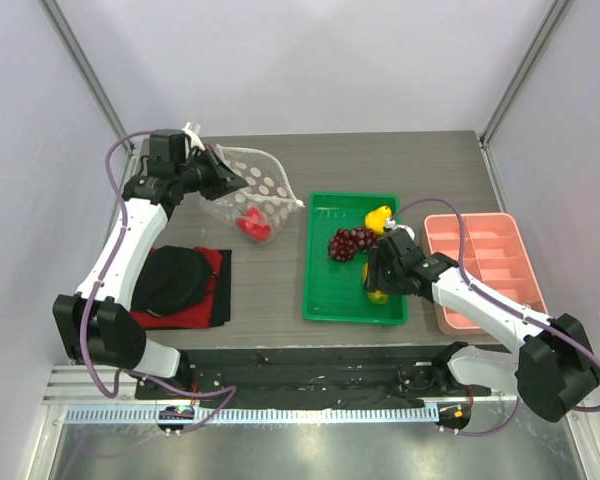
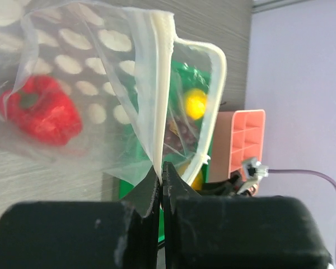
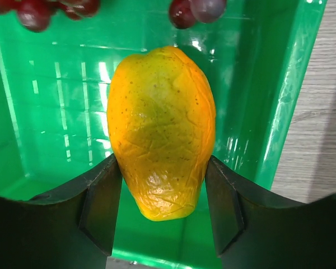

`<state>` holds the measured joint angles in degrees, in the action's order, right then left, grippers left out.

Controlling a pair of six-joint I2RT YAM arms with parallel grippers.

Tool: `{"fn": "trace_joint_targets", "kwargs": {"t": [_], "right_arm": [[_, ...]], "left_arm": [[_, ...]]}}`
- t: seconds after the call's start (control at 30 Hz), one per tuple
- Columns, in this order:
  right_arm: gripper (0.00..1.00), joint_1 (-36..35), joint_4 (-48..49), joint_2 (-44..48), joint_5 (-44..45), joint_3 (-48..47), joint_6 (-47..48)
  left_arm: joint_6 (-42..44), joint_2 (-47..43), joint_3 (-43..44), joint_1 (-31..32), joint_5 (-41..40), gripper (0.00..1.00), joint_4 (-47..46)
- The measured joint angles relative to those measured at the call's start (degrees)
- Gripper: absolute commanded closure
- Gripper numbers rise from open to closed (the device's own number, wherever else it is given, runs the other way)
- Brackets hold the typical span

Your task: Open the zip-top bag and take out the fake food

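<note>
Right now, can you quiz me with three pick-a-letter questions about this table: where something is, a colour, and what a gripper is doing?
1. Where is the red pepper? A on the red cloth; B inside the zip-top bag; C in the pink bin.
2. What colour is the tray holding the grapes? A green; B blue; C white.
3. How is the left gripper? A wide open; B holding grapes; C shut on the bag's edge.
Answers: 1 B, the pepper shows through the dotted plastic. 2 A, the grapes lie on bright green. 3 C, it pinches the zip strip.
</note>
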<state>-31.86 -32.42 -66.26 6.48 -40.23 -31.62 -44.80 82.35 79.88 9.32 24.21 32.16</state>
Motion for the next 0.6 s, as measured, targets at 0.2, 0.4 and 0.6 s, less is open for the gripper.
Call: {"fn": "trace_joint_targets", "kwargs": {"t": [0.2, 0.4, 0.6], "right_arm": [[0.0, 0.0, 2.9, -0.2, 1.9, 1.1, 1.1], [0.0, 0.0, 0.5, -0.6, 1.2, -4.5, 3.4], [0.16, 0.0, 1.5, -0.7, -1.1, -15.4, 7.5]], "left_arm": [[-0.2, 1.7, 3.2, -0.2, 4.0, 1.0, -0.9], [1.7, 1.7, 10.0, -0.2, 6.3, 1.0, 1.0], [5.0, 1.1, 9.4, -0.2, 7.1, 1.0, 3.2]]}}
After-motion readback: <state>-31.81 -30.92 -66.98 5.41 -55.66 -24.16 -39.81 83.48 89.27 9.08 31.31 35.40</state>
